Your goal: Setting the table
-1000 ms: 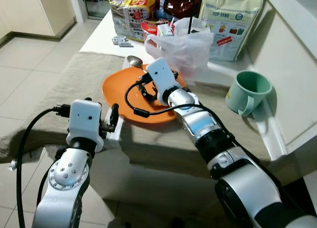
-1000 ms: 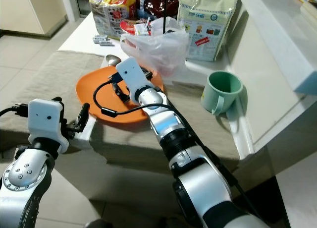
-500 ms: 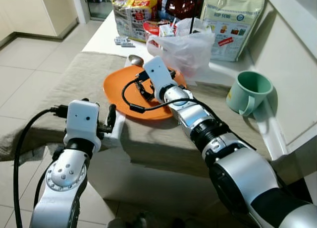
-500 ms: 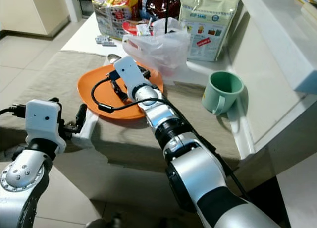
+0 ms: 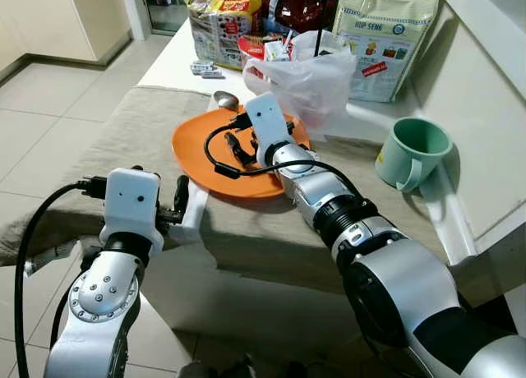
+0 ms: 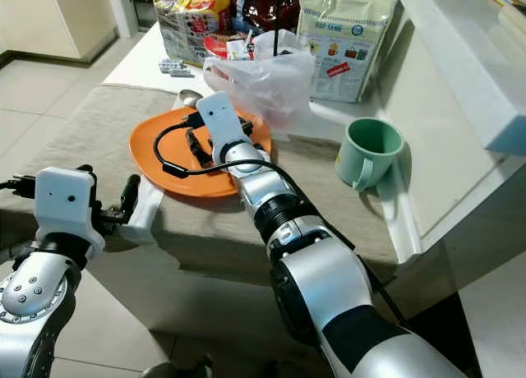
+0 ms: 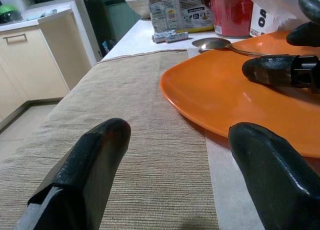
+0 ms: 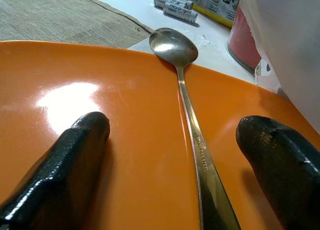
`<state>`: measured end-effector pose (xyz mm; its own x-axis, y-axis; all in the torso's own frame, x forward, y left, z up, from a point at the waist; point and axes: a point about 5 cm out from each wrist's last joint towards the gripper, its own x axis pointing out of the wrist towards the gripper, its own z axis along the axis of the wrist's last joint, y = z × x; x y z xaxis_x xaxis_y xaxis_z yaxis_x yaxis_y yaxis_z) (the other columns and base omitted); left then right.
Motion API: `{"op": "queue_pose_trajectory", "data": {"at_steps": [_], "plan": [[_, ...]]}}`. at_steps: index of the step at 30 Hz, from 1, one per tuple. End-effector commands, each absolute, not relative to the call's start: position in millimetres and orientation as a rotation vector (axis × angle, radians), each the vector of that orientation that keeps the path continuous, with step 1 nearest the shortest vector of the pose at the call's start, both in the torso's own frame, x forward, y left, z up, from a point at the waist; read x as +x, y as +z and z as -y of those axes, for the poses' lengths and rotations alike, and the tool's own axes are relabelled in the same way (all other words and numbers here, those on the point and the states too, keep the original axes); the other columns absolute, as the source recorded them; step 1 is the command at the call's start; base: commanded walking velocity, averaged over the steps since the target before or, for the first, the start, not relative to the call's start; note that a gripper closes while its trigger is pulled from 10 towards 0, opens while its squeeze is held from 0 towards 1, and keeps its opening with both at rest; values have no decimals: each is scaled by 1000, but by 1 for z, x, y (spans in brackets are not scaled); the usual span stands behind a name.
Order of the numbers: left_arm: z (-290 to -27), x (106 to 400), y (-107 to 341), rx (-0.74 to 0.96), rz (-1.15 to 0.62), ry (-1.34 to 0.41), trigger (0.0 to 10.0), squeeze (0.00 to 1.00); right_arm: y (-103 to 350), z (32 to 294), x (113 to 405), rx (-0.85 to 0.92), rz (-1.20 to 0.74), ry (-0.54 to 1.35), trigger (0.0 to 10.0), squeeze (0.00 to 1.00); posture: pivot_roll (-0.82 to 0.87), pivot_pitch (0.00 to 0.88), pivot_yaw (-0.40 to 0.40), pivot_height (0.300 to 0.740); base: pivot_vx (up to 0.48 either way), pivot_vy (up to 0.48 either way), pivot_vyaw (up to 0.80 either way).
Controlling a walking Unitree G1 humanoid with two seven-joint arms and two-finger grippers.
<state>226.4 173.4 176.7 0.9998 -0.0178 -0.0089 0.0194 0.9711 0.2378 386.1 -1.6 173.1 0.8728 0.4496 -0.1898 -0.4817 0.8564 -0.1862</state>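
My right gripper (image 8: 175,160), fingers spread wide and empty, straddles the spoon (image 8: 186,90) on the plate (image 5: 197,148) at frame centre, ready to pinch it.

Few words can be read here.
The big pale bag (image 5: 386,33) at the far edge of the surface reads "HOP SENG" near its top; the spoon (image 8: 192,125) handle is stamped "STAINLESS STEEL". The print on the other packets is too small to read.
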Motion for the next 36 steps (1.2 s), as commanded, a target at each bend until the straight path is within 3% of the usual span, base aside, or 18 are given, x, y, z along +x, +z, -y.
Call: {"op": "queue_pose_trajectory", "data": {"at_steps": [1,5,6,8,9,36], "plan": [[-172,224,179,242,-3,-34,10000,0,147,10,381,-253,-274,466,10000,0,186,132,-43,740,0,0,0],[-172,223,179,243,-11,-35,10000,0,146,12,382,-244,-285,459,10000,0,187,134,-44,740,0,0,0],[-172,223,179,243,-13,-36,10000,0,146,13,382,-232,-288,449,784,0,188,135,-45,740,0,0,0],[-171,222,179,244,-13,-36,10000,0,146,13,382,-227,-289,446,784,0,188,135,-45,740,0,0,0],[-171,222,179,243,-14,-37,10000,0,145,13,382,-222,-295,449,0,0,187,137,-45,740,0,0,0],[-173,223,183,189,-36,-41,10000,0,137,13,378,-205,-350,465,0,0,185,140,-39,740,0,0,0]]}}
